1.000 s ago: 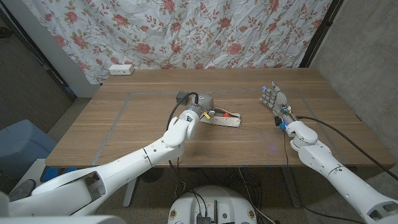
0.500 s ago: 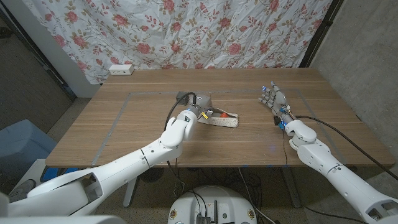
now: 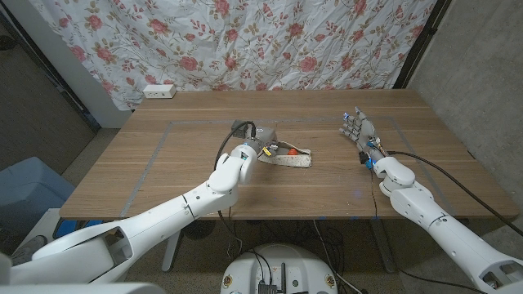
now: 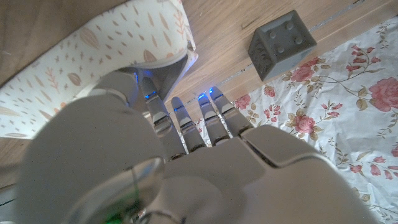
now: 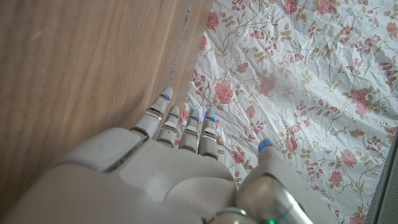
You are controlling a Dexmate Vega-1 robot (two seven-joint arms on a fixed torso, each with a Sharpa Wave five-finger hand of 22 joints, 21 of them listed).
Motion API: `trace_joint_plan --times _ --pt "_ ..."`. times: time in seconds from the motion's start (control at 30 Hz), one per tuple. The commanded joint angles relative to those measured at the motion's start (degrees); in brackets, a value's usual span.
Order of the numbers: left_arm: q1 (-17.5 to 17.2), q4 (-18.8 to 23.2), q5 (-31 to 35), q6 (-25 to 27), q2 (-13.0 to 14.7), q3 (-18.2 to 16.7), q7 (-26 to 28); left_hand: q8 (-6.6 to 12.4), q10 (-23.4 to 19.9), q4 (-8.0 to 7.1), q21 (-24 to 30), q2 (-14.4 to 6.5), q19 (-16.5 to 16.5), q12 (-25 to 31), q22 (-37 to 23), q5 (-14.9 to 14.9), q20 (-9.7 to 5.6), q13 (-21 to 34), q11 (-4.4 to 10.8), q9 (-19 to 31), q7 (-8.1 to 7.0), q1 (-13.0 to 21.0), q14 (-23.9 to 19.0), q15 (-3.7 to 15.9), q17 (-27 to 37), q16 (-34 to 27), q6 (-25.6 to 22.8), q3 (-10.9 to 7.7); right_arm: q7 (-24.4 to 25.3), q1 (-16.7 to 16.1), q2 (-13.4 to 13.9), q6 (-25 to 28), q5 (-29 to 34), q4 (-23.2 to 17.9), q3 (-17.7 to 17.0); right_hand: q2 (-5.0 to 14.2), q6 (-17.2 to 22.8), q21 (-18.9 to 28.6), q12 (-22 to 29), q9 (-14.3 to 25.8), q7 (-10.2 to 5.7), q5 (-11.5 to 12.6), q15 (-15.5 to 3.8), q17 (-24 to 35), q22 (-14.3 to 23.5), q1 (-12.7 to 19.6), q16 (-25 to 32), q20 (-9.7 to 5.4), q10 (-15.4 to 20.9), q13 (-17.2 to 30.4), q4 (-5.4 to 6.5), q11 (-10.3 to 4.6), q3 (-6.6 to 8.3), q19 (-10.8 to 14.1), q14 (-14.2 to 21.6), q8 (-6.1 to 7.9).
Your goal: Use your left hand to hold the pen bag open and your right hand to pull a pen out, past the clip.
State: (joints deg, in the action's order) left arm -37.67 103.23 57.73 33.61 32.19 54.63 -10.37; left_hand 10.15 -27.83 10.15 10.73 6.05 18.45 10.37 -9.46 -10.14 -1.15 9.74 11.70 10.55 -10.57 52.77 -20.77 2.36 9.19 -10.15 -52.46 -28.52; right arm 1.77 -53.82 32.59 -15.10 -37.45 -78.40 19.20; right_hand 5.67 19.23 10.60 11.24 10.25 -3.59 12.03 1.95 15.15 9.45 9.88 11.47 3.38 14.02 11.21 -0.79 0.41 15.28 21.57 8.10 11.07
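We see a wooden table [image 3: 163,175] before a floral curtain [image 3: 245,41]. Our left hand [image 3: 260,147] touches the pen bag [image 3: 294,157], its grip seemingly unclear; our right hand [image 3: 359,131] stands apart, fingers spread, empty.

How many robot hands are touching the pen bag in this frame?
1. The left robot hand is at the pen bag, its fingers against the open end. The right robot hand stands apart near the table's right side, open. Contact is partly hidden.

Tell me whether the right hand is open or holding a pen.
Open. The right hand holds nothing, fingers extended over bare wood, well apart from the pen bag.
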Motion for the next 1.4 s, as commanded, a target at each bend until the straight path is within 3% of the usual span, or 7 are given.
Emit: trace_joint_plan --times 0.03,0.47,1.0,1.4 --pt "1.1 -0.3 -1.8 -1.2 0.3 -0.2 -1.5 -0.06 0.8 -0.15 -0.1 1.0 -0.6 -0.2 -0.3 0.1 0.0 0.1 -0.11 0.1 0.05 -0.1 0.8 5.41 0.3 0.2 1.0 0.75 0.1 0.4 0.0 0.1 0.4 0.2 0.1 -0.11 0.5 0.3 0.1 0.2 0.0 -0.1 0.37 0.1 0.3 -0.5 0.4 0.03 0.4 0.0 -0.15 0.06 0.51 0.4 0.0 -0.01" --pt "2.1 -0.2 -5.5 -3.3 1.2 -1.0 -2.9 -0.24 2.3 -0.77 -0.3 1.6 -1.6 -0.2 -0.3 0.2 0.2 0.2 -0.11 0.1 0.54 -1.1 2.1 4.93 0.4 0.3 4.3 2.57 1.2 1.3 1.5 -1.3 5.0 -0.8 1.2 -0.25 0.5 0.3 0.1 0.2 -0.16 -0.1 0.23 -0.1 0.3 -0.6 0.4 0.07 0.4 0.0 -0.36 -0.04 0.58 0.3 0.0 -0.04" --pt "2.7 0.0 -7.7 -2.8 1.6 -1.5 -3.3 -0.07 3.6 -1.15 -0.3 1.7 -2.1 -0.2 -0.3 0.3 0.31 0.2 -0.19 0.0 0.91 -2.1 2.6 4.68 0.4 0.2 5.7 3.72 6.3 1.1 3.1 -3.3 15.4 -2.9 3.7 -0.99 0.8 0.0 0.1 0.2 -0.93 -0.2 -0.12 -0.7 0.2 0.8 0.4 -0.21 0.4 0.0 -2.01 -0.49 0.97 -0.4 0.2 0.02" --pt "3.4 0.6 -9.5 -3.5 2.2 -1.8 -3.6 0.02 3.9 -1.26 -0.3 1.7 -2.4 -0.2 -0.3 0.3 0.06 0.2 -0.1 0.0 0.75 -2.7 2.8 4.82 0.4 0.1 6.2 4.36 7.6 0.8 7.2 1.2 22.8 -9.6 5.4 -1.25 1.1 -0.1 -0.1 0.2 -1.52 -0.3 -0.48 -1.2 0.2 2.4 0.3 -0.76 -0.1 0.0 -3.56 -0.84 1.51 -1.0 -0.2 0.06"
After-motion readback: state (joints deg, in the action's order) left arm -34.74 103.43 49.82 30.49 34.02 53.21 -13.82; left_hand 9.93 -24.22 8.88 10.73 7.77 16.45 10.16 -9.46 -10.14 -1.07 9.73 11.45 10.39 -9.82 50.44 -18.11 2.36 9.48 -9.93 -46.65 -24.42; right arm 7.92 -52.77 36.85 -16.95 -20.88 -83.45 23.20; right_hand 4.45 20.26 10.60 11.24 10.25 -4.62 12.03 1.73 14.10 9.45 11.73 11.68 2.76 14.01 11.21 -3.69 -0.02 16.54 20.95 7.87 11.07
